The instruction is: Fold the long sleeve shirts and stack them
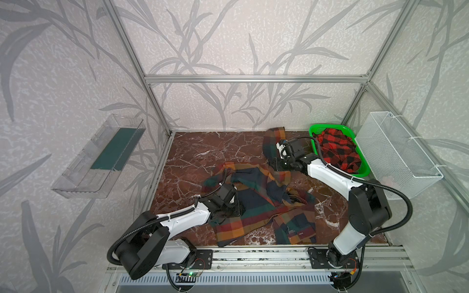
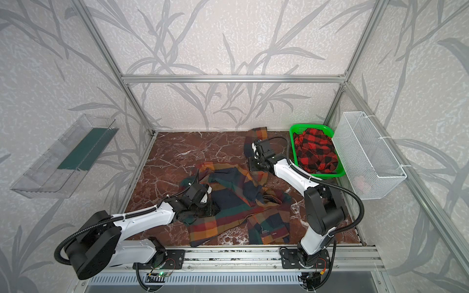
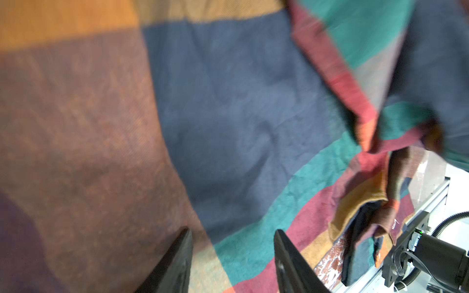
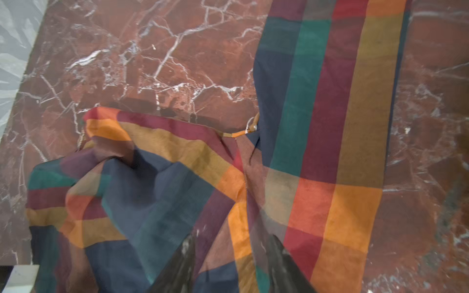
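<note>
Table: red-brown marble top with white veins (image 1: 198,152), boxed in by an aluminium frame and leaf-patterned walls.
Block-plaid shirt: navy, orange, green and red (image 1: 256,203); it lies open and rumpled across the middle of the table, front panels parted, hem toward the near edge.
Sleeve: one sleeve (image 1: 272,138) runs out toward the back wall, just beside the green basket.
Red-and-black check shirt: heaped unfolded (image 1: 332,149) in the green basket.
Left hand: down on the near-left part of the block-plaid shirt (image 3: 233,232); its jaws stand partly apart with flat cloth showing in the gap, and nothing looks pinched in the blurred wrist view.
Right hand: over the base of the outstretched sleeve (image 4: 233,237); its jaws are partway apart, but cloth smears across them and I cannot tell whether any is gripped.
Done: nothing, by my reading; no fold is made and no stack exists.
Left to do: flatten and fold the block-plaid shirt, take out and fold the check shirt, then stack the two.
Green basket: back right of the table (image 1: 312,130); only the check shirt shows inside.
White wire basket: hung on the right wall (image 1: 406,162); a faint pale thing at the bottom, too dim to name.
Clear tray: on the left wall (image 1: 83,177); a dark green strip shows in or behind it.
</note>
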You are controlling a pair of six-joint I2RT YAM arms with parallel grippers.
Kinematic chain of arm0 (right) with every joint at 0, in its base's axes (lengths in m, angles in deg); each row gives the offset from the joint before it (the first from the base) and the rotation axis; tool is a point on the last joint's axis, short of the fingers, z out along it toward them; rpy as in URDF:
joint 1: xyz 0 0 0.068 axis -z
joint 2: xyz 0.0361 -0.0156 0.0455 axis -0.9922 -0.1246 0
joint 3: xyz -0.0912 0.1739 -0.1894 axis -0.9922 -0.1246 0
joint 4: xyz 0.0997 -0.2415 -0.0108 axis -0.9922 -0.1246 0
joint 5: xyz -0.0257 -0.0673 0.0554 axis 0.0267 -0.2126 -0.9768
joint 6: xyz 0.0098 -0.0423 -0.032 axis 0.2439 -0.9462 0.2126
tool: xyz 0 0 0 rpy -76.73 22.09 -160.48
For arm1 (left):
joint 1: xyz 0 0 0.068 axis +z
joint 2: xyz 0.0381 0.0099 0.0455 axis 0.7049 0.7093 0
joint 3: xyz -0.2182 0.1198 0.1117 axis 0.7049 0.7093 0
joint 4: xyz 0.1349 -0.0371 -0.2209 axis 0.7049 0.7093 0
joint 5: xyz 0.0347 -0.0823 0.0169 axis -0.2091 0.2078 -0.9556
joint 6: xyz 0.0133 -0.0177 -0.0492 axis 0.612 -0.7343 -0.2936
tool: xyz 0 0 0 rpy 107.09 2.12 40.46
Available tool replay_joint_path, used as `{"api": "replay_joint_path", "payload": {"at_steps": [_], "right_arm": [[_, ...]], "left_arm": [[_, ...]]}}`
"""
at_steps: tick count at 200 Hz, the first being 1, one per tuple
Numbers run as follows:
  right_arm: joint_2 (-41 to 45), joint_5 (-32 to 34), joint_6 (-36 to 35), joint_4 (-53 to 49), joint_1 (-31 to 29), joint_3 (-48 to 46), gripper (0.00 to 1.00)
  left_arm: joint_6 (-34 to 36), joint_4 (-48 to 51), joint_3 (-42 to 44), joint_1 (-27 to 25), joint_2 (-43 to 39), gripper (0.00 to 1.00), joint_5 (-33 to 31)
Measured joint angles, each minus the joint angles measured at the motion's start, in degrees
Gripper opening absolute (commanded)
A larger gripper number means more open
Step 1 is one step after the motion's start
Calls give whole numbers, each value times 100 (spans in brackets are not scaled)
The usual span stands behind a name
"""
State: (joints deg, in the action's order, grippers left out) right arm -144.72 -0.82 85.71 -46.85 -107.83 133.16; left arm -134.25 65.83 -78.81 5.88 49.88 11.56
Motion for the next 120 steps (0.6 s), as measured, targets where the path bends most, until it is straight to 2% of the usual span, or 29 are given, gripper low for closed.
{"api": "replay_joint_path", "payload": {"at_steps": [60,103,120], "right_arm": [[-1449,-140,146,76,562,164,40],[-2039,391,57,-76,739,1215,40],[-2562,603,-57,-315,811,1967,39]], "left_arm": [[-127,468,-313,-28,264,52,-92],[-55,938,-667,-26,540,52,-179],[33,1180,-835,-26,654,52,-251]]}}
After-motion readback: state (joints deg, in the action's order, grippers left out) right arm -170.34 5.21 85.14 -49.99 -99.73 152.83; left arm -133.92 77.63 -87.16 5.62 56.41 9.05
